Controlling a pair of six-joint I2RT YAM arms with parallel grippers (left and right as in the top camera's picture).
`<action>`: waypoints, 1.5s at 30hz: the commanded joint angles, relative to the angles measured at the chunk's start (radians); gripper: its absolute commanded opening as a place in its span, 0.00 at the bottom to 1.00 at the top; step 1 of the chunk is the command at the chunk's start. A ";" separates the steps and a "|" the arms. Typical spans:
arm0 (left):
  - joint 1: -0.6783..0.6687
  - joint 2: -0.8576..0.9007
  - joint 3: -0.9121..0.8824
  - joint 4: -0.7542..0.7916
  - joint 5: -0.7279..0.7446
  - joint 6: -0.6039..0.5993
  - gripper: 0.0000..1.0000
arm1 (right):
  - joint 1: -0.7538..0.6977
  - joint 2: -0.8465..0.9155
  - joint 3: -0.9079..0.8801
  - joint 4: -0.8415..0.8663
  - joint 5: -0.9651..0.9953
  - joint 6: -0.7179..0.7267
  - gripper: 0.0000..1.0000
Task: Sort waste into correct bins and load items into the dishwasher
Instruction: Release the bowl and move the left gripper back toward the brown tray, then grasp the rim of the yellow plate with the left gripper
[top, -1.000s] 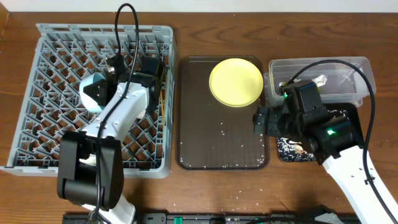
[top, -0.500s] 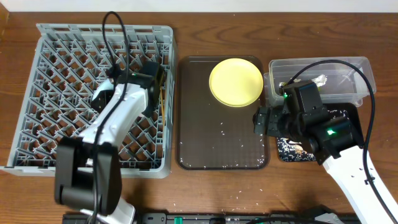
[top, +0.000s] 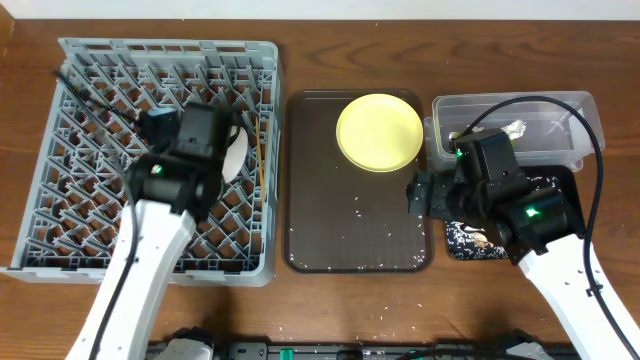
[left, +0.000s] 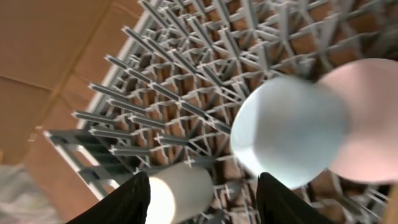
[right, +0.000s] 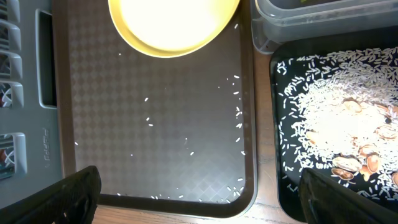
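Note:
My left gripper (left: 208, 200) is open over the grey dish rack (top: 100, 80), close above its pegs (left: 186, 81). The light blue bowl (left: 289, 130) lies free in the rack just beyond the fingertips, next to the small white bowl (left: 367, 124). A white cylinder (left: 180, 194) lies under the gap, by the left finger. In the overhead view the arm hides the blue bowl; the white bowl (top: 237, 150) and chopsticks (top: 262, 158) show beside it. The yellow plate (top: 379, 132) sits on the brown tray (top: 340, 230). My right gripper (right: 208, 205) hangs open above that tray's right edge.
The clear tub (top: 560, 105) stands at the back right with a crumpled wrapper (top: 515, 128) inside. The black tray (right: 286, 186) in front of it holds rice and brown scraps (right: 342, 124). Rice grains dot the brown tray (right: 155, 124).
The left gripper has opened and let go of the light blue bowl in the rack, and the left arm has swung away from its earlier pose. The right arm has not moved.

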 joint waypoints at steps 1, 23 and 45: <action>0.000 -0.050 0.026 -0.013 0.085 -0.016 0.56 | -0.010 0.000 0.012 -0.004 0.010 0.007 0.99; -0.166 -0.100 0.021 0.127 0.932 0.247 0.55 | -0.004 0.001 0.012 0.106 -0.112 -0.047 0.89; -0.220 0.677 -0.002 0.924 0.890 0.051 0.55 | -0.002 0.001 -0.017 0.063 -0.110 -0.019 0.99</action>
